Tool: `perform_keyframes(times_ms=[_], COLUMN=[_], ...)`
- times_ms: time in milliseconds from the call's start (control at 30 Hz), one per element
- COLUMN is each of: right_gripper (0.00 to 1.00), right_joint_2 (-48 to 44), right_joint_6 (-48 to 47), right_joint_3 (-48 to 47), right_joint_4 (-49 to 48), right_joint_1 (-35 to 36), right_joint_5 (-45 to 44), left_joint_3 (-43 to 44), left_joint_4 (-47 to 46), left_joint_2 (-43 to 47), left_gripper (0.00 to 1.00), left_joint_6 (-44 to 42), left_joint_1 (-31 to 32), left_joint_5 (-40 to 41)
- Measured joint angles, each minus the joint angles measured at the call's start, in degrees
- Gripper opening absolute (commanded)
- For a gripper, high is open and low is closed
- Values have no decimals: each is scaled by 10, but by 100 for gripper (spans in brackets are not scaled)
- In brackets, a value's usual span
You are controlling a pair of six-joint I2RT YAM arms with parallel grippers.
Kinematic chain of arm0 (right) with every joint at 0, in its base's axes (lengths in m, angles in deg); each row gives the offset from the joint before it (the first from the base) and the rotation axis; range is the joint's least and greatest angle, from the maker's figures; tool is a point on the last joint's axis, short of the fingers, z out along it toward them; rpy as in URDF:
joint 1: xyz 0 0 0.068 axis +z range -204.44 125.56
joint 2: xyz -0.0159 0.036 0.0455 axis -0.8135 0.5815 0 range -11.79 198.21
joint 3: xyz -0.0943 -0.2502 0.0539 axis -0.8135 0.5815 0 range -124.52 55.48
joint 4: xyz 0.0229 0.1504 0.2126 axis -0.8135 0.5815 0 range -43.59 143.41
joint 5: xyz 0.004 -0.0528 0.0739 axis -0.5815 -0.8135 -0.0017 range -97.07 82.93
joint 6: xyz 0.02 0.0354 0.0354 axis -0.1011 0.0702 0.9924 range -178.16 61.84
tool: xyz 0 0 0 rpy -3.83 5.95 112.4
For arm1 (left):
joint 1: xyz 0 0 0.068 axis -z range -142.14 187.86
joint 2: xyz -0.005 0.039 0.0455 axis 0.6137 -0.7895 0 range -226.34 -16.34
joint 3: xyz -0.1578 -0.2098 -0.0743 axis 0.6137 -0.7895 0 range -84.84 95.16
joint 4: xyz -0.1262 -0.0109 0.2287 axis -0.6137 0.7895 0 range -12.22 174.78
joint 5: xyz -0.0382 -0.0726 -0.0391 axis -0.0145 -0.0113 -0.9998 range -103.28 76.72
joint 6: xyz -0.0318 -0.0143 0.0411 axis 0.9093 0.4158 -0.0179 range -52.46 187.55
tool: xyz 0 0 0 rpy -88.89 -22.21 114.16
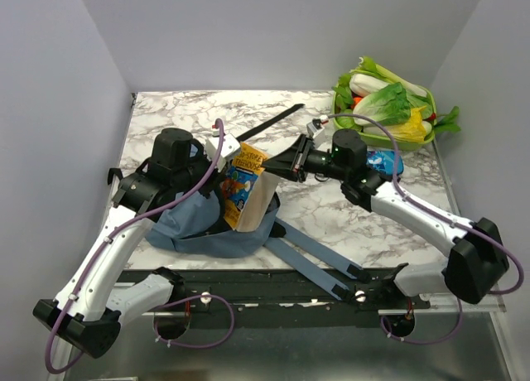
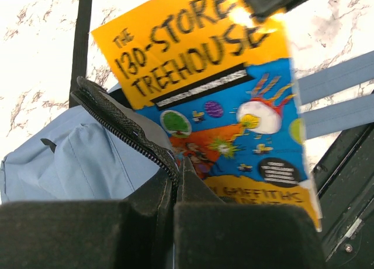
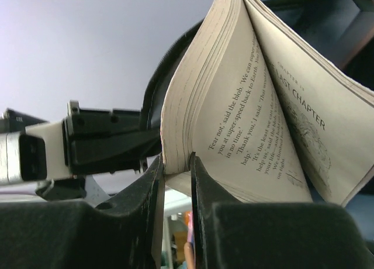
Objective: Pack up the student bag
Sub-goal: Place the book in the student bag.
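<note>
Top external view gives us the student bag (image 1: pixel 195 224) lying on the marble table (image 1: pixel 331 211), slumped just below and between the two sets of fingers. Its shoulder straps (image 1: pixel 319 257) trail away from the fingers toward the near edge. A paperback book (image 1: pixel 247 186) stands tilted in the bag's mouth, its lower end inside the opening and its orange-and-blue cover facing the left arm. We see the right gripper (image 1: pixel 275 166) extend level from the right side and meet the book's upper edge. Behind that arm, well apart from the fingers, sits a green basket (image 1: pixel 370 137) of leafy vegetables. A black strap (image 1: pixel 273 120) lies on the table beyond the book.

Left wrist view shows us the left gripper (image 2: pixel 175 204) with its fingers pressed together on the bag's black zippered rim, pinching that edge. The blue fabric falls away to the left of the fingers. The book's cover rises directly ahead of them, just past the rim.

Right wrist view shows us the right fingers (image 3: pixel 153 187) pinching a thick block of the book's pages, the narrow gap between them filled with paper. The remaining pages fan open above and to the right of the fingers, their print showing.
</note>
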Motion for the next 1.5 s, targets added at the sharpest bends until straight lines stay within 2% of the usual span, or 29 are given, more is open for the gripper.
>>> perform_keyframes(times_ms=[67, 233, 333, 600, 1033, 1200, 1267, 1400, 1500], right_gripper=[1, 1, 1, 1, 1, 1, 1, 1, 0], right_joint_2=[32, 174, 253, 270, 255, 254, 268, 355, 377], right_joint_6=[21, 121, 165, 208, 219, 256, 282, 331, 300], right_joint_3=[1, 31, 36, 36, 33, 33, 26, -43, -76], right_joint_4=[-51, -281, -355, -440, -455, -528, -562, -600, -580], right_joint_1=[3, 12, 28, 41, 50, 53, 52, 55, 56], right_joint_5=[0, 0, -8, -19, 15, 41, 48, 60, 78], left_joint_3=[0, 1, 1, 1, -5, -5, -6, -7, -7], left_joint_4=[0, 3, 3, 7, 11, 11, 11, 12, 15], left_joint_2=[1, 3, 6, 21, 36, 37, 38, 38, 38], left_gripper=[0, 0, 0, 0, 0, 0, 0, 0, 0], left_joint_6=[0, 0, 0, 0, 0, -3, -4, -7, -7], left_joint_1=[0, 0, 0, 0, 0, 0, 0, -3, -5], left_joint_5=[0, 0, 0, 0, 1, 1, 1, 9, 18])
